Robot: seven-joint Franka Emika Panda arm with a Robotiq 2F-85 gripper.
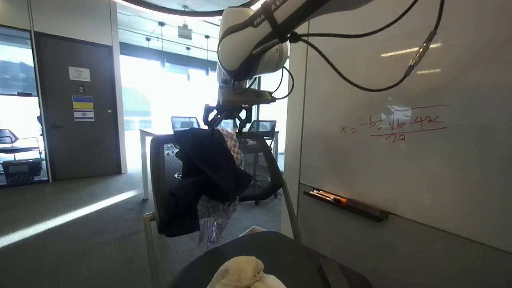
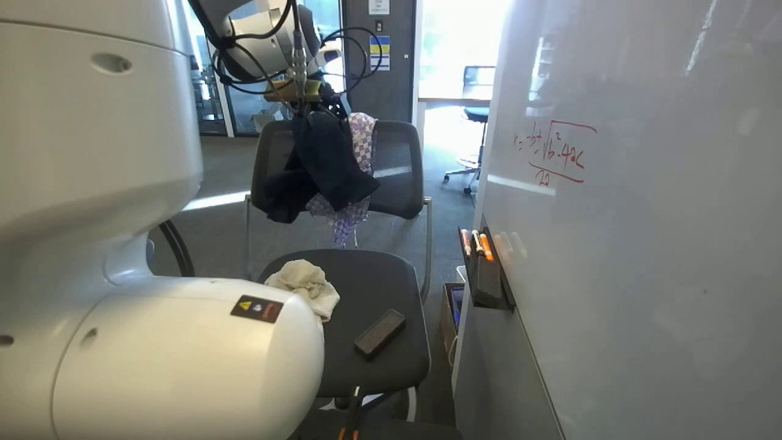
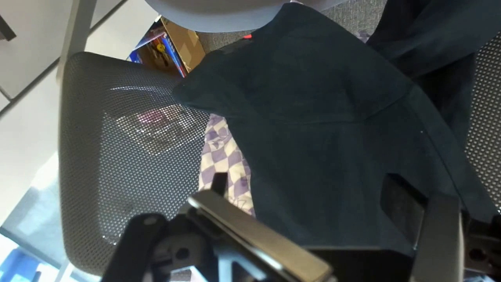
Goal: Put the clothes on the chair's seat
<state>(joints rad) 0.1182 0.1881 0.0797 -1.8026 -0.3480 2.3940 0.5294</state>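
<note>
The hand (image 1: pixel 227 129) hangs from the white arm (image 1: pixel 250 46) right at the top edge of the chair backrest (image 2: pixel 397 165), pointing down, with its fingers (image 3: pixel 438 231) spread well apart. In the wrist view a dark garment (image 3: pixel 313 156) fills most of the space between them, though I cannot tell whether either finger touches the fabric. In both exterior views that garment is draped over the backrest, bunched toward one side, and a purple-and-white checked cloth (image 2: pixel 363 140) shows from under it, beside its upper part and again below it, where it dangles in the gap between backrest and seat surface (image 2: pixel 366 281). A crumpled cream cloth (image 2: pixel 303 282) lies on the seat surface, and near it, not touching, lies a dark oblong block (image 2: pixel 380 333). Next to the seat surface stands a whiteboard (image 1: pixel 400 172) bearing a red formula (image 1: pixel 396 126), with markers (image 2: pixel 477 243) resting in its tray (image 1: pixel 372 216). In the wrist view an open cardboard box (image 3: pixel 187 47), with blue things among its contents, shows past the edge of the backrest
</note>
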